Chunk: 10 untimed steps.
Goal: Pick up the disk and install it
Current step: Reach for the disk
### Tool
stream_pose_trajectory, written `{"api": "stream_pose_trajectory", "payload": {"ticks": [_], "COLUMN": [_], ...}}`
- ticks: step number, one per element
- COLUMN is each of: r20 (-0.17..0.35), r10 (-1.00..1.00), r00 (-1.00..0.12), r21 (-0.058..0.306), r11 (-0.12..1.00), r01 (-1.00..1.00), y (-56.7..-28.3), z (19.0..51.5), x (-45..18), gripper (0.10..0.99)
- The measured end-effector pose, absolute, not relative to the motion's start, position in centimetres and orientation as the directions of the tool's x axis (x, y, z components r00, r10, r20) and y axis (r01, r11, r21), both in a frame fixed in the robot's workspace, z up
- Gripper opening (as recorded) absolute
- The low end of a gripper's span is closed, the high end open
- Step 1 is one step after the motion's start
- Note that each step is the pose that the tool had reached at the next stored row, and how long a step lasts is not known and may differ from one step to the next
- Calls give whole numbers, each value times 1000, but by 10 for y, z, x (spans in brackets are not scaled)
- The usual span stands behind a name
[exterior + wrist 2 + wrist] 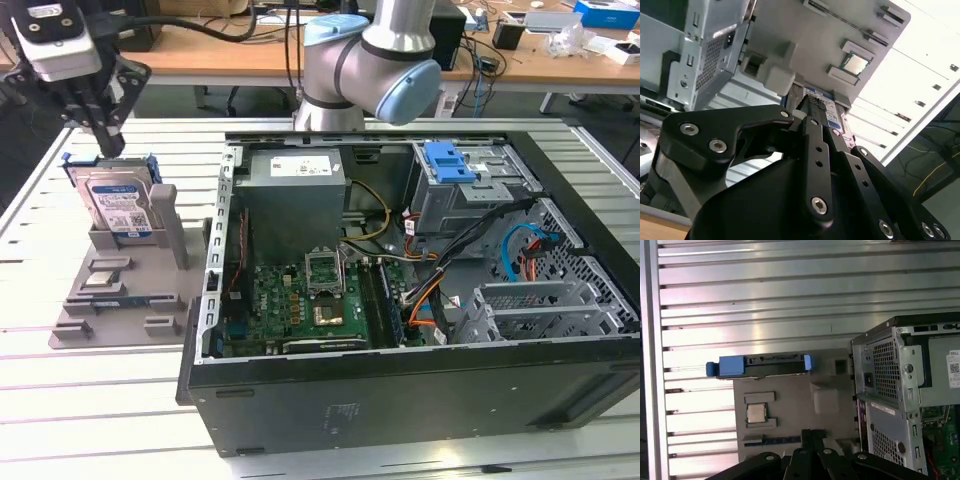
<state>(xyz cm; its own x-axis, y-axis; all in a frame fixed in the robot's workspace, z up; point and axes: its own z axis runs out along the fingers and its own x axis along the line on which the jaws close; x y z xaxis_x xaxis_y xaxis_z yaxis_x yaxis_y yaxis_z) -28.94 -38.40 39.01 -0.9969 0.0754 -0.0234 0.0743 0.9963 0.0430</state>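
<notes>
The disk [118, 205] stands upright on its edge in a slot of the grey fixture [172, 240] at the exterior view's left, its white-and-blue label facing outward and its blue bracket showing at the top corners. My gripper [105, 148] hangs just above the disk's top edge, its black fingers drawn together to a point and holding nothing. In the first wrist view the disk [760, 366] appears edge-on as a blue-ended bar, apart from the gripper [812, 436]. In the second wrist view the gripper [812, 102] lies close against the disk's label [832, 119].
An open computer case [400, 390] lies on the slatted table at the exterior view's right, with a blue-handled drive bay [448, 160], a grey power supply [295, 190] and a motherboard [300, 300] inside. A processor chip [105, 278] rests on the fixture. Desks stand behind.
</notes>
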Motion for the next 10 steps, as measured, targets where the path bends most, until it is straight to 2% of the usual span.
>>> {"api": "stream_pose_trajectory", "payload": {"ticks": [10], "r20": [-24], "r10": [75], "r00": [-997], "r21": [40], "r11": [996], "r01": [74], "y": [-376], "z": [381], "x": [-321], "gripper": [106]}}
